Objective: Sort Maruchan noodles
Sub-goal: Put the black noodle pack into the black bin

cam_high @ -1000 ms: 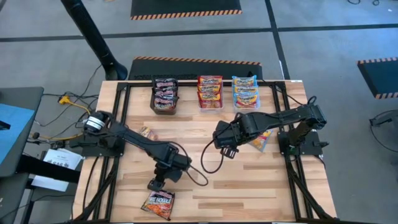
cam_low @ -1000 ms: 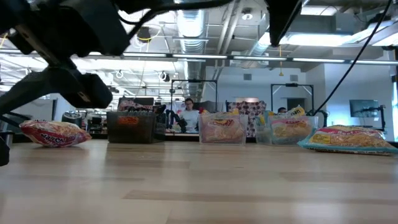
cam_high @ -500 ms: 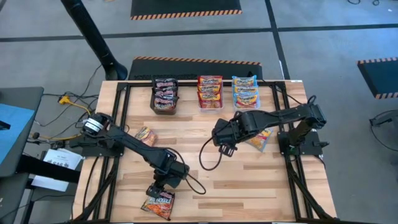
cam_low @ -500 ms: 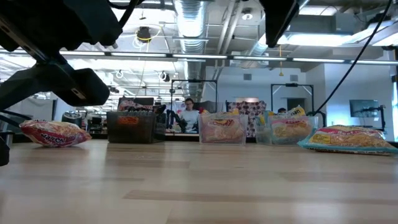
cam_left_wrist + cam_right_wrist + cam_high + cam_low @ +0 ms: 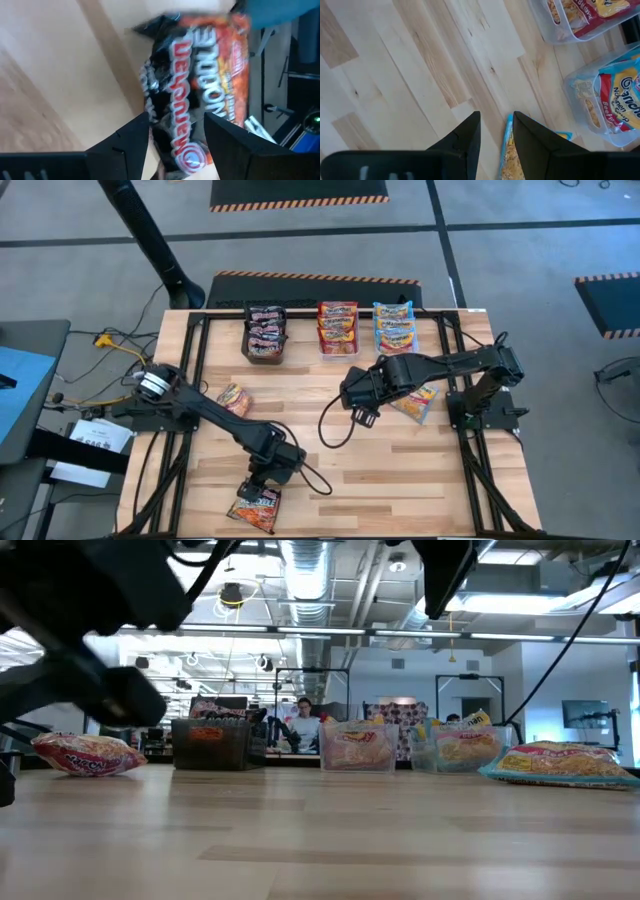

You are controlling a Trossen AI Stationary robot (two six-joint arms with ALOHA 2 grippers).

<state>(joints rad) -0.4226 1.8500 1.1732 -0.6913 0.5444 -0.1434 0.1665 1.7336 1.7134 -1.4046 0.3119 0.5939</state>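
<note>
The left gripper (image 5: pixel 262 485) is low down near the front edge of the bench (image 5: pixel 330 470). It sits right over a dark packet (image 5: pixel 254 507) of noodles that lies flat by that edge. In the left wrist view the jaws are open a little way, both fingers over the dark packet (image 5: pixel 195 95). They are still above it and do not squeeze it. There is little room between this packet and the front edge.

The right gripper (image 5: pixel 362 416) hangs over the middle of the bench. Its jaws are open a small way and hold nothing. A blue and yellow packet (image 5: pixel 415 402) lies just beside it, toward the right edge. The tip of that packet (image 5: pixel 506 150) shows between the fingers in the right wrist view.

A red packet (image 5: pixel 235 397) lies alone on the left side.

At the back edge stand three bins in a row. The black bin (image 5: pixel 265 334) holds dark packets. The middle clear bin (image 5: pixel 338 328) holds red ones. The right clear bin (image 5: pixel 396 326) holds blue ones.

The middle of the bench is bare wood with lots of room.
</note>
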